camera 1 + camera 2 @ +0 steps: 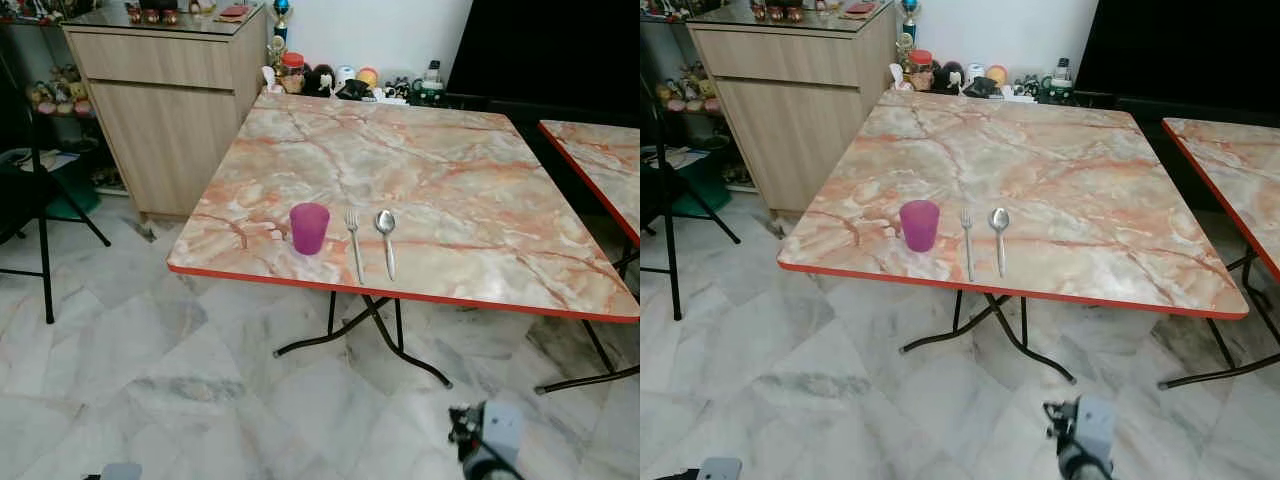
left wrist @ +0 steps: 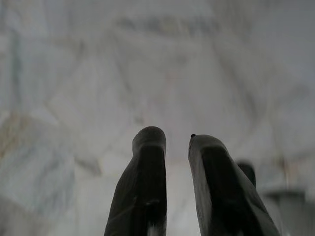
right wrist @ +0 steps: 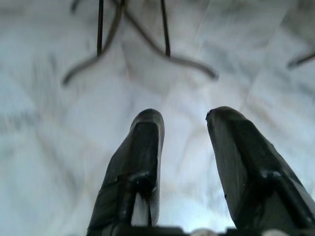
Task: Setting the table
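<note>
You've got a purple cup (image 1: 309, 228), a fork (image 1: 354, 243) and a spoon (image 1: 387, 240) in a row near the front edge of the table (image 1: 430, 170), cup on your left, fork in the middle, spoon on the right; fork and spoon lie side by side, handles toward the red front edge, not touching each other, and the cup stands upright just beside the fork. The table has a pink-orange marble top and black folding legs (image 1: 372, 335) on a grey marble tile floor (image 1: 180, 380). A second table (image 1: 600, 160) with the same top sits to the right, apart from the first. Behind on the left is a wooden cabinet (image 1: 165, 100), with small figurines and jars (image 1: 330, 78) lined along the wall past the table's far edge. A black folding chair (image 1: 40, 200) stands far left. Both arms hang low in front of the table: left end effector (image 2: 177, 140) points at the floor, fingers slightly parted, holding nothing; right end effector (image 3: 184, 118) also points at the floor near the table legs, fingers apart with a clear gap, empty.
</note>
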